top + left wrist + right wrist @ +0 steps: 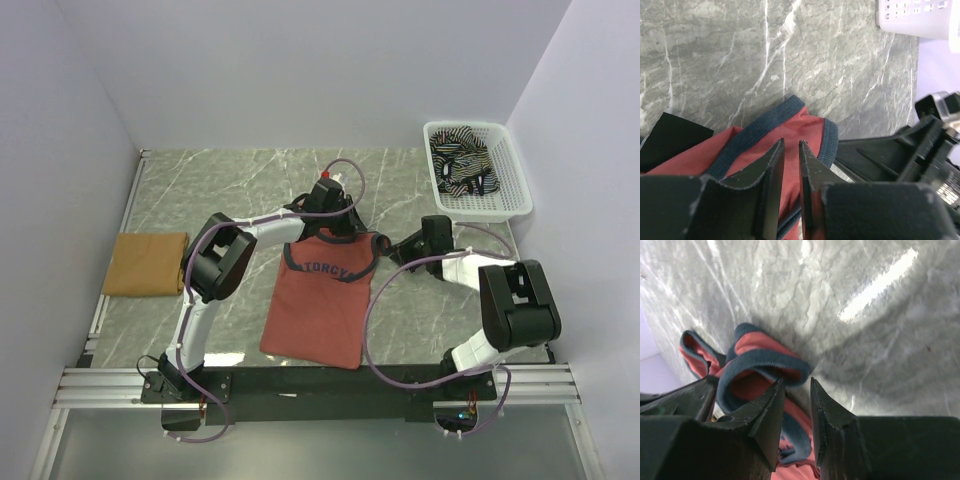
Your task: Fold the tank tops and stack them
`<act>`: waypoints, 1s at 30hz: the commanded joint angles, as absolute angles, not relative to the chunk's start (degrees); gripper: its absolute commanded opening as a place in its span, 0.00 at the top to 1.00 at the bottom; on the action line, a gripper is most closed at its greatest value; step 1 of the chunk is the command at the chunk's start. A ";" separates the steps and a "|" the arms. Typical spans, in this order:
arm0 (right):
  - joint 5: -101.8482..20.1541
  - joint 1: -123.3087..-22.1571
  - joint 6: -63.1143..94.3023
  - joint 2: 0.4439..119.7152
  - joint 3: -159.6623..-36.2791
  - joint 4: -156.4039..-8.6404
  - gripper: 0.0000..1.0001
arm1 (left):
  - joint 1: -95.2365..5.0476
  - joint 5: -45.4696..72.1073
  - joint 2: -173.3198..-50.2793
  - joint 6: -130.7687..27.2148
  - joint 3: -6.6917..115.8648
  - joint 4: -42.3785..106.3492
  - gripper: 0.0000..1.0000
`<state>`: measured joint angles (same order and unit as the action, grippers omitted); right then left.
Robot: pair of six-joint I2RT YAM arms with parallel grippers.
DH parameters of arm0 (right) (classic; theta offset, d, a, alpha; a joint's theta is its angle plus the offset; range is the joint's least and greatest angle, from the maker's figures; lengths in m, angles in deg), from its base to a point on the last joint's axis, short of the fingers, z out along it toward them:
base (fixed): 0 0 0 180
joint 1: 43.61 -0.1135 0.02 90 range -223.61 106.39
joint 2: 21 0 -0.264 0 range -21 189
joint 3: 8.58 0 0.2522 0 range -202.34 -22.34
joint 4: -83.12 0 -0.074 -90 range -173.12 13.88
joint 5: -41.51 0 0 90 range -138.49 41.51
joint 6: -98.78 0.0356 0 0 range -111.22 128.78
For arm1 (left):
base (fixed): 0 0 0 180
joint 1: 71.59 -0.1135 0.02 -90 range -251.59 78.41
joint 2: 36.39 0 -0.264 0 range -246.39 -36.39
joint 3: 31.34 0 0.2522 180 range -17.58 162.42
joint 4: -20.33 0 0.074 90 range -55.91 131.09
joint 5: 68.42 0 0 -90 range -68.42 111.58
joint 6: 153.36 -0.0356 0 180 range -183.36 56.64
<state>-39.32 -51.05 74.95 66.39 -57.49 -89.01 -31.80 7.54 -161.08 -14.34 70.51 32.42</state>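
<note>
**A:** Where's the brick-red cloth tank top with the dark chest lettering (318,305)?

**B:** Spread flat at the middle of the frame on the grey marbled counter (230,180), with the hem toward the bottom edge and the blue-trimmed straps toward the top.

**A:** And the arms?

**B:** Both are at the right shoulder. The left gripper (320,228) is by the neckline at the base of the right strap and the right gripper (408,245) is just beside the right strap. My guess is they're placed to carry that corner in a fold.

**A:** Have they got hold of it?

**B:** I can't tell. In both wrist views the jaws stand close with only a slit between them and red cloth beneath. Whether any fabric is caught doesn't show.

**A:** The other tops?

**B:** The plain mustard-tan top (146,263) lies folded at the left edge, probably the base of the stack. The black-and-white striped top (462,165) is crumpled in the white plastic mesh basket (480,208) at the upper right.
</note>
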 commanded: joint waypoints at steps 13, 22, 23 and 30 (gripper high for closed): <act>-40.75 -50.72 68.74 73.13 -65.49 -89.71 1.00 | -31.96 4.71 -161.46 -14.93 71.54 30.05 0.78; -44.45 -50.81 53.80 71.28 -76.03 -88.74 1.00 | -31.96 4.44 -160.58 -14.14 69.87 28.99 0.80; -44.79 -50.73 52.91 71.46 -78.04 -87.87 1.00 | -31.96 4.35 -160.84 -14.14 70.04 28.99 0.80; -45.59 -50.81 48.60 74.27 -83.15 -86.29 0.76 | -31.87 3.91 -162.78 -13.96 71.27 29.43 0.81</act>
<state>-43.41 -51.07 52.79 73.74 -79.98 -87.30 -31.83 5.13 -161.36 -14.15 70.01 31.35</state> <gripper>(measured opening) 0.164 0.195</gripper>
